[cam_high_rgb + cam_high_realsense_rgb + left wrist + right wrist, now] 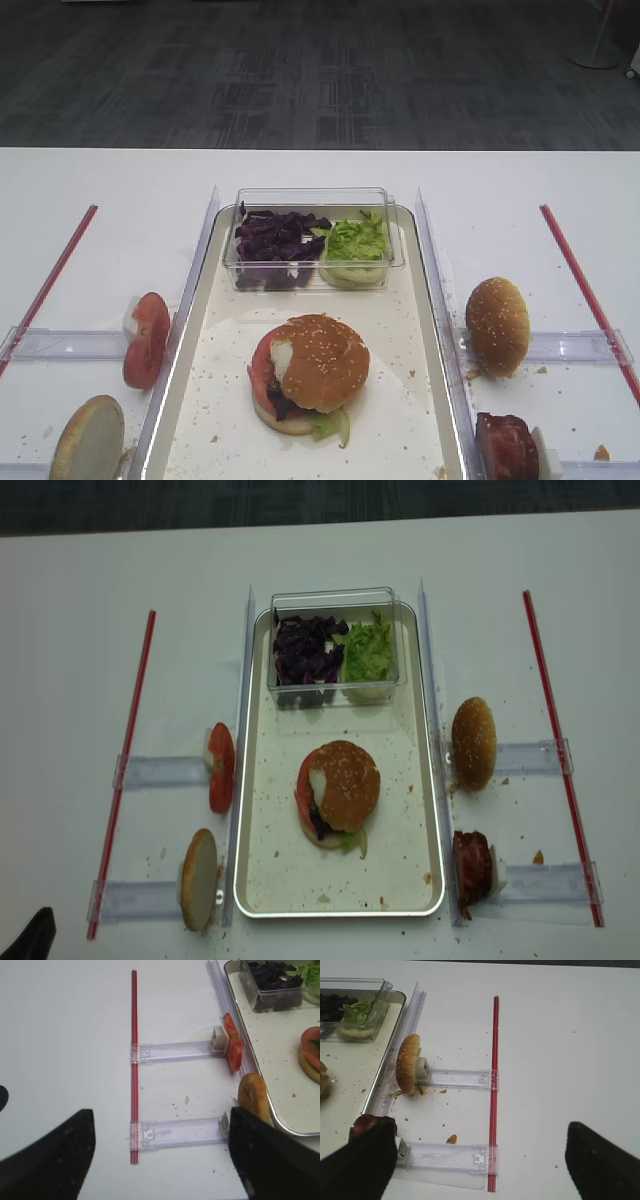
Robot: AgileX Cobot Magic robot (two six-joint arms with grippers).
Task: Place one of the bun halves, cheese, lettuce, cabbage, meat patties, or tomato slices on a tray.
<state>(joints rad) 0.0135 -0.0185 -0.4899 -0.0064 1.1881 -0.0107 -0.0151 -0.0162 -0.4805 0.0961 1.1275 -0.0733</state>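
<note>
- The right claw [480, 1160] stands wide open over bare counter [560, 1060], its two dark fingers spread at the near corners of the right wrist view and holding nothing.
- The left claw [160, 1155] is likewise spread and empty, raised over the near left counter.
- The stacked burger sits mid-tray [400, 300], capped by the patched sesame bun top [318, 362], with a tomato slice [262, 368] and a bit of lettuce showing beneath.
- Far on the tray, a clear box [312, 238] holds purple cabbage [275, 240] on the left and lettuce [355, 240] on the right.
- Judged from this, the unpatched bun [407, 1064], standing on edge on its holder right of the tray, lies far-left of the right claw, the nearer arm.
- A meat patty [367, 1127] sits just by the right claw's left finger.
- A spare tomato slice stands on edge left of the tray.
</note>
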